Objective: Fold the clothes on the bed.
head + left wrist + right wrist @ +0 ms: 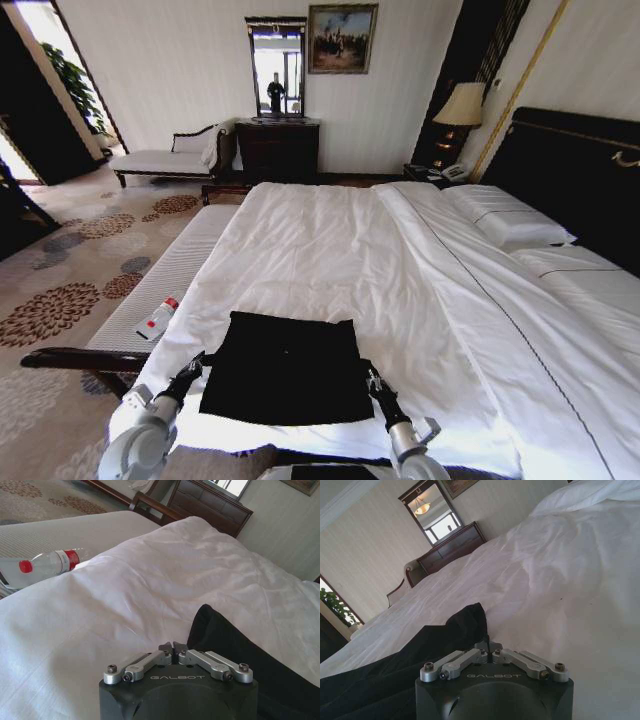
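Note:
The clothes (285, 370) lie as a flat black rectangle on the white bed (330, 240), close to its near edge; no lettering shows. My left gripper (197, 366) rests on the sheet at the shirt's left edge with its fingertips together. In the left wrist view the left gripper (173, 646) sits just beside the raised edge of the black fabric (235, 645). My right gripper (371, 378) is at the shirt's right edge, also shut. Seen from the right wrist, the right gripper (489, 645) lies next to a bulging fold of the shirt (420, 650). The shirt's edge runs into the right gripper's fingertips.
A plastic bottle (158, 318) with a red cap lies on the long bench (170, 270) left of the bed. Pillows (510, 220) and a dark headboard (580, 170) are at the right. A dresser (278, 148), a lamp (460, 105) and a chaise (165, 160) stand at the far wall.

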